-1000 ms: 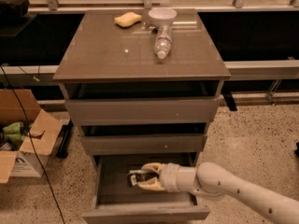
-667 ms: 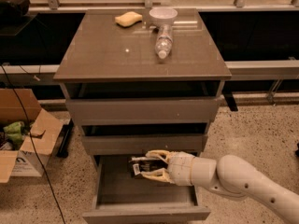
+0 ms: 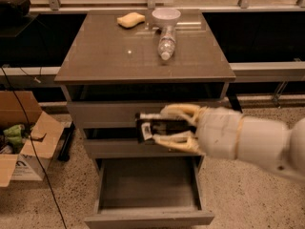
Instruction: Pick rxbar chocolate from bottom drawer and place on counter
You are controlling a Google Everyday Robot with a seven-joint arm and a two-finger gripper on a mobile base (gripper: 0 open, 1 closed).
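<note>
1. Hanging in front of the middle drawer fronts, the small flat black wrapped rxbar chocolate [image 3: 152,128], white label patch at its left end, is out of the drawer, level, and a little above the counter top.
2. The pale two-finger gripper [image 3: 161,125] reaches in from the right; its fingers [image 3: 178,111] are closed on the bar, one above and one below.
3. Beneath it, the shallow grey bottom drawer [image 3: 147,182] stands pulled out with a bare floor.
4. Above, the glossy grey-brown counter [image 3: 109,56] carries a clear plastic bottle [image 3: 167,44] on its side, a white bowl [image 3: 166,17] and a yellow sponge [image 3: 130,19], all toward the back.
5. Risk: the bar juts left past the fingers, so if it dips on the way in it could catch the counter's overhanging front edge and twist loose, dropping into the drawer or onto the floor.
6. Risk: placing too far back could nudge the bottle, which would likely roll.
</note>
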